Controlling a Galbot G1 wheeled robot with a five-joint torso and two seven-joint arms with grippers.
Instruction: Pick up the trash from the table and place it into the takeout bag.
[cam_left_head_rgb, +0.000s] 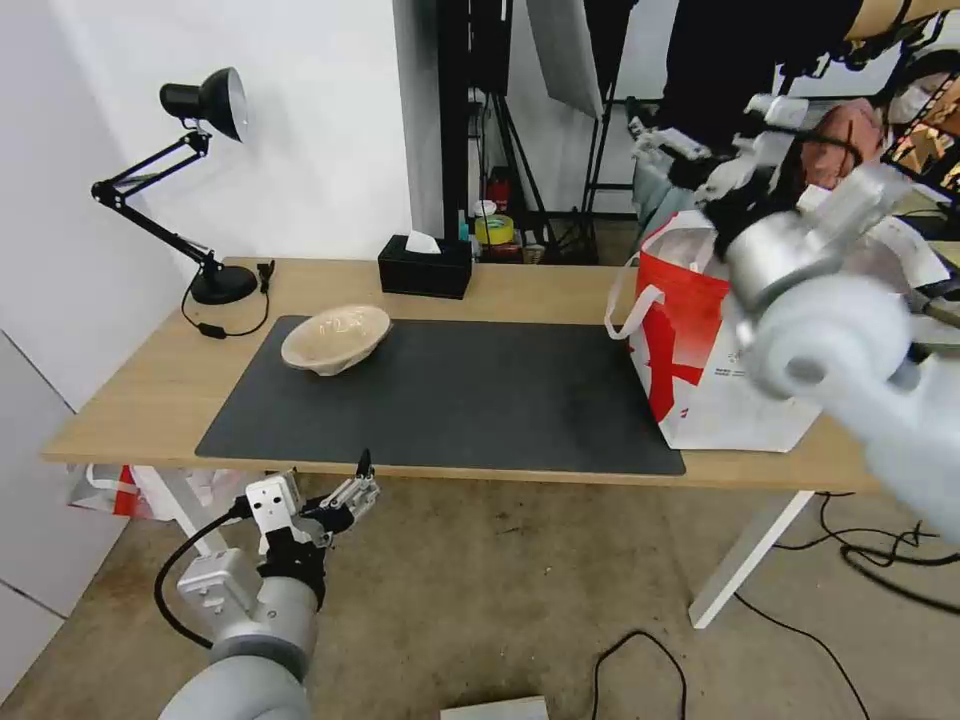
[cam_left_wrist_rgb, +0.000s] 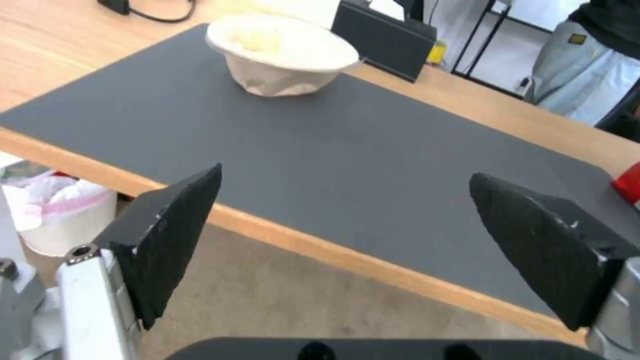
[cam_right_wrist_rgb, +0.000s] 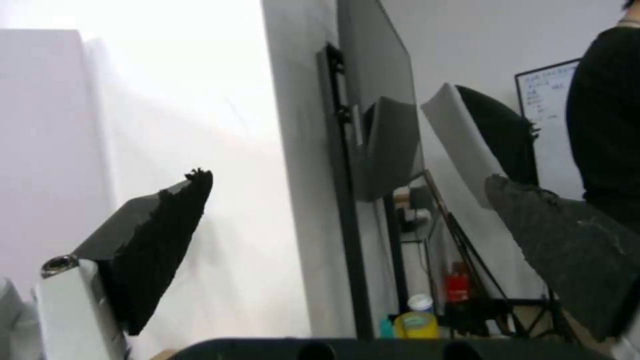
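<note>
The beige bowl (cam_left_head_rgb: 336, 338) is a shallow, round, pulpy-looking thing with a slightly crumpled base, sitting upright on the far left part of the dark grey mat (cam_left_head_rgb: 450, 400). The mat is flat, matte and rectangular, covering most of the light-wood desk (cam_left_head_rgb: 150, 390), and there's lots of bare mat between the bowl and the bag.

The takeout bag (cam_left_head_rgb: 700, 370) stands on the right end of the desk, just past the mat's right edge: red and white, smooth sides, white strap handles.

The left end effector (cam_left_wrist_rgb: 347, 220) hangs below and in front of the desk's near edge, fingers wide apart, well short of the bowl. The right end effector (cam_right_wrist_rgb: 347, 220) is up high above the bag, fingers also spread with nothing between them.

A black tissue box (cam_left_head_rgb: 425, 268) sits at the back edge, and a black desk lamp (cam_left_head_rgb: 200, 180) at the far left corner.
</note>
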